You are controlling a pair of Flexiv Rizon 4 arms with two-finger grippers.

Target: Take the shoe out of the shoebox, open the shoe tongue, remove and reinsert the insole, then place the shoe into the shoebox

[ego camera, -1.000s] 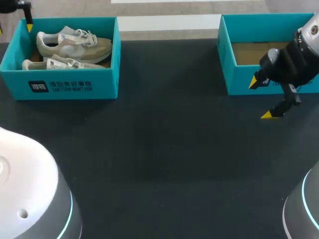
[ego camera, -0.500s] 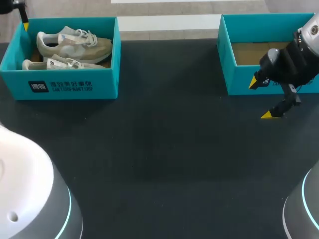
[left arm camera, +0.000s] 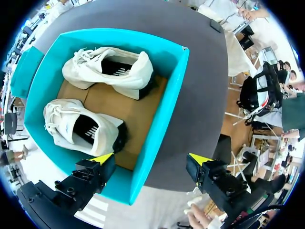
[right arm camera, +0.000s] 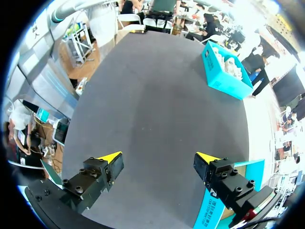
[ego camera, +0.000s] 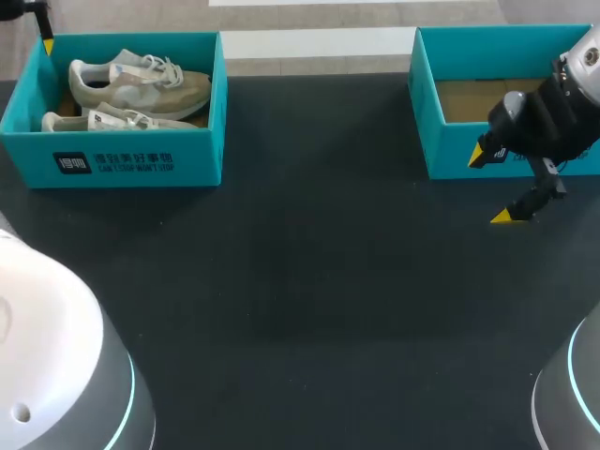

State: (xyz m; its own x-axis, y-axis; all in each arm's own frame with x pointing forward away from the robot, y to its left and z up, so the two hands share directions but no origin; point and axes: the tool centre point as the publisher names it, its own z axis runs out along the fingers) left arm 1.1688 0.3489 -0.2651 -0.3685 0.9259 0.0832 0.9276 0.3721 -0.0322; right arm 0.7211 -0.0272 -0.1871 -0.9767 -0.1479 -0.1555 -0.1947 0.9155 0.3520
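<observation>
A teal shoebox point(ego camera: 141, 161) stands at the table's far left with a pair of pale sneakers in it, one shoe point(ego camera: 141, 82) at the back and the other shoe point(ego camera: 108, 120) in front. My left gripper point(left arm camera: 151, 158) hovers open above the box's end; in the left wrist view one finger is over the box's inside by the nearer shoe point(left arm camera: 76, 124) and the other is outside the box wall point(left arm camera: 164, 109). In the head view only a black finger with a yellow tip and part of the body of it show. My right gripper point(ego camera: 492, 185) hangs open and holds nothing in front of a second teal box point(ego camera: 445, 150).
The second teal box at the far right shows only its brown cardboard floor. Dark table point(ego camera: 309, 281) stretches between the two boxes. My arms' white bases sit at the near corners. In the right wrist view the shoebox point(right arm camera: 224, 71) lies far ahead across the table.
The left gripper has shifted slightly at the shoebox's far left corner. The right arm, boxes and shoes have not moved.
</observation>
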